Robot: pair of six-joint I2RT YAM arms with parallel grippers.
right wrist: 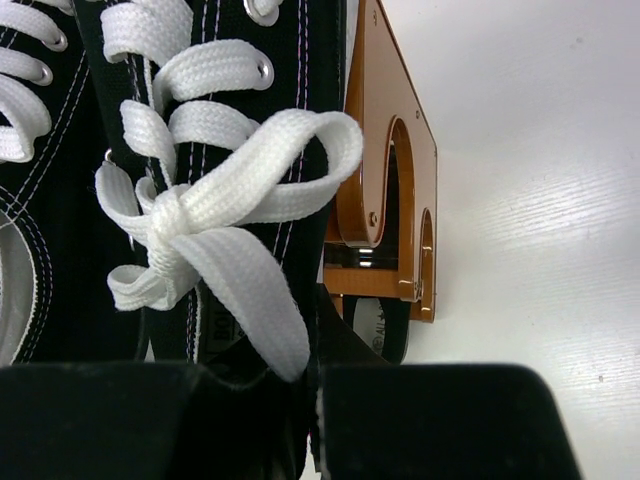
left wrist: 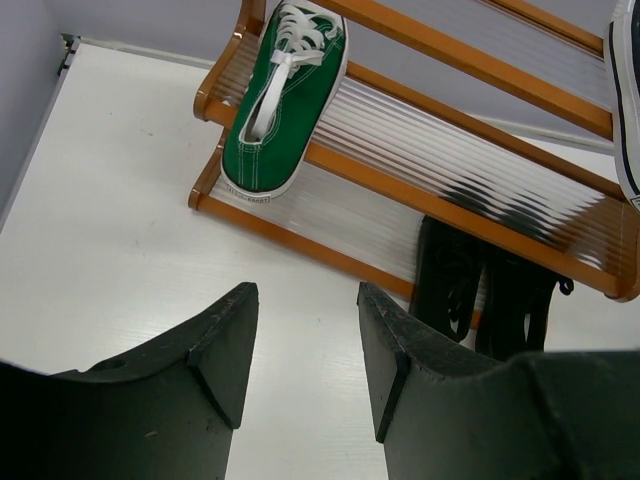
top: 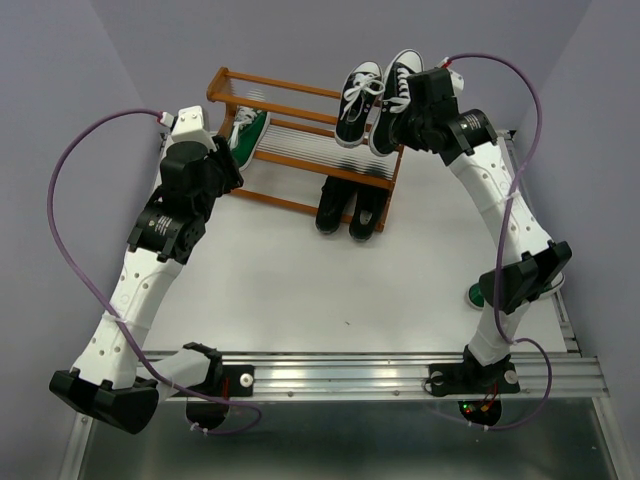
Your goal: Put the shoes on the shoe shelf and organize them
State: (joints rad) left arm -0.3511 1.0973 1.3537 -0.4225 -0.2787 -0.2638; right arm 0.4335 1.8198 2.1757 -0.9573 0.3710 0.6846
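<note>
The shoe shelf (top: 275, 88) stands at the back. One green sneaker (top: 247, 135) lies on its left end, also in the left wrist view (left wrist: 280, 110). Two black sneakers with white laces (top: 358, 105) sit on the top tier at the right. My right gripper (top: 405, 118) is shut on the side wall of the rightmost one (right wrist: 250, 90), with its fingertips (right wrist: 320, 350) at the shoe's collar. Two plain all-black shoes (top: 345, 208) stand at the lower tier (left wrist: 450, 280). My left gripper (left wrist: 305, 350) is open and empty over the table, in front of the shelf's left end (top: 225, 172).
A second green sneaker (top: 477, 295) lies on the table at the right, mostly hidden behind my right arm's elbow. The shelf's side panel (right wrist: 385, 150) is just right of the held shoe. The metal rail (top: 380, 370) runs along the near edge.
</note>
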